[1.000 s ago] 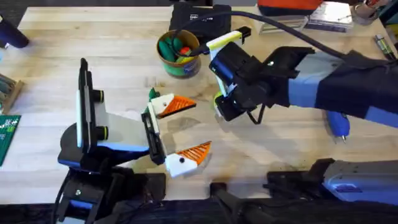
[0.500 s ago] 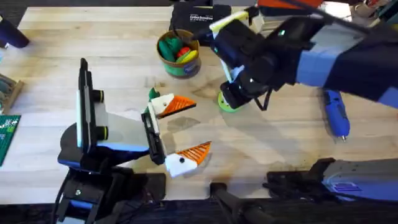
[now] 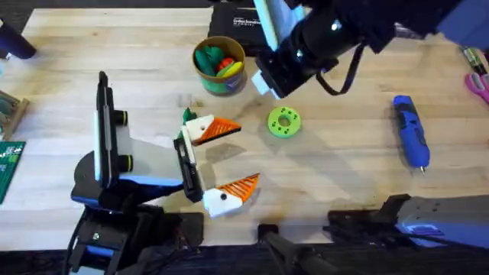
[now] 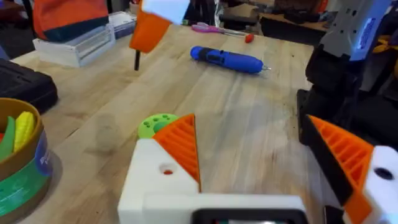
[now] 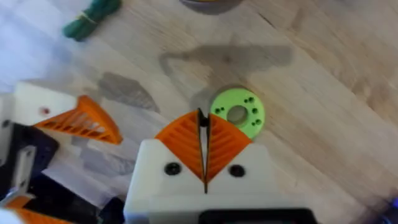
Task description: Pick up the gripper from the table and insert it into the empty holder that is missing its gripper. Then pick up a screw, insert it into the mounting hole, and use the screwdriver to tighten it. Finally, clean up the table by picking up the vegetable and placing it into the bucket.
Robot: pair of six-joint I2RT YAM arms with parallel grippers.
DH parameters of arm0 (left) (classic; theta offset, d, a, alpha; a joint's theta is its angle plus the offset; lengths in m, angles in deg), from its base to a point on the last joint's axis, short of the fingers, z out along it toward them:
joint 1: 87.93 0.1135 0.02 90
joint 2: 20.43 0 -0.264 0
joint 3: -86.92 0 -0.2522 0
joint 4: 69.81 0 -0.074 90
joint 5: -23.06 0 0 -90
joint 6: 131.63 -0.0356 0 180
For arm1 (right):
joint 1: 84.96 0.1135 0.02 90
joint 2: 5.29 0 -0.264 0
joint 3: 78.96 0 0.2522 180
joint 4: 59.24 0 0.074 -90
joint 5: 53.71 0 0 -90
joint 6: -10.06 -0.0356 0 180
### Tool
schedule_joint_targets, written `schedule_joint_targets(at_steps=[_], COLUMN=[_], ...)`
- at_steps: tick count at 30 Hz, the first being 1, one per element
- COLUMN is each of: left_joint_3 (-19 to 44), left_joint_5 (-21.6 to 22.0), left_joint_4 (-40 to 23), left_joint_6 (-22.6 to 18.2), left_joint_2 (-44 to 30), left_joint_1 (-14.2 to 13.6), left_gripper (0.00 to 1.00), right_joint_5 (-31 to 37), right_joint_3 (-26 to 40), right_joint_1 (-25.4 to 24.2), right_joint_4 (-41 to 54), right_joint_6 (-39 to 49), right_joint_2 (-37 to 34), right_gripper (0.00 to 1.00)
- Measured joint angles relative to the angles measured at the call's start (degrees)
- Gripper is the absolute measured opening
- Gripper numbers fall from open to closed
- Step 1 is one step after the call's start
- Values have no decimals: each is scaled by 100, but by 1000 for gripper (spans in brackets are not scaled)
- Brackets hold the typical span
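Note:
My right gripper (image 3: 264,81) hangs above the table (image 3: 344,176) between the bucket (image 3: 219,66) and a lime-green disc (image 3: 284,122). In the right wrist view its orange pads (image 5: 186,140) are shut on a thin black screw (image 5: 201,118), which also hangs below them in the left wrist view (image 4: 136,60). My left gripper (image 3: 246,156) is held open above the table, nothing between its fingers. The dark green vegetable (image 3: 188,116) lies by its far finger. The blue screwdriver (image 3: 410,140) lies at the right. The gripper finger is in its holder on my left gripper, its screw hole still empty.
A black case (image 3: 244,19) sits behind the bucket, which holds red and green toy produce. Pink scissors (image 3: 478,81) lie at the right edge and a green circuit board (image 3: 9,168) at the left edge. Bare wood stretches between the disc and the screwdriver.
My right arm has lifted off the lime-green disc and swung toward the far side, leaving the disc uncovered. The left arm has not moved.

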Motion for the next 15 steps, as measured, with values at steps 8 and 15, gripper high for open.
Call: schedule_joint_targets(at_steps=[8, 15], left_joint_3=[0, 0], left_joint_5=[0, 0], left_joint_4=[0, 0], left_joint_6=[-1, -1], left_joint_2=[1, 0], left_joint_1=[0, 0], left_gripper=[985, 986], right_joint_5=[-864, -1063], right_joint_3=[319, 319], right_joint_1=[533, 914], right_joint_4=[-230, -368], right_joint_6=[297, 359], right_joint_2=[0, -1], right_gripper=[8, 8])
